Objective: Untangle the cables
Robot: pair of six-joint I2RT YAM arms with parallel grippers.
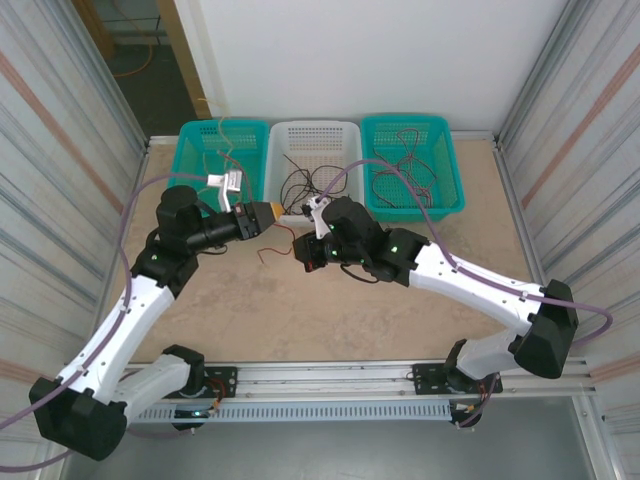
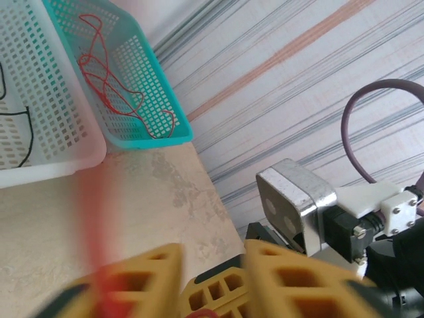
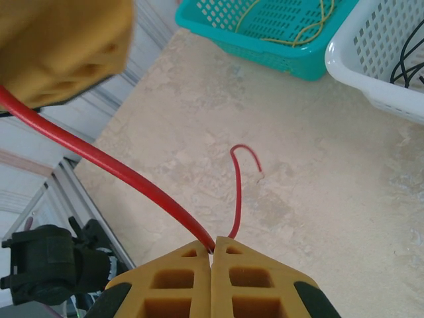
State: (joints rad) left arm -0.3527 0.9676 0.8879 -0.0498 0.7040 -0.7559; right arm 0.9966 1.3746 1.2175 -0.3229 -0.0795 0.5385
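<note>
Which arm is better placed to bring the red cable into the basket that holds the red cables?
Right. The right gripper is shut on the red cable, and the teal basket with red cables lies on its side of the table. The left gripper has its fingers apart.

red cable [image 2: 93, 225] blurred (close), white basket [image 2: 59, 112] cropped

Overhead looks down; both wrist views (close) share white basket [image 3: 368, 63].

teal basket [image 1: 188, 150], white basket [image 1: 315, 125] and second teal basket [image 1: 412, 212] stand along the table [image 1: 300, 310].
</note>
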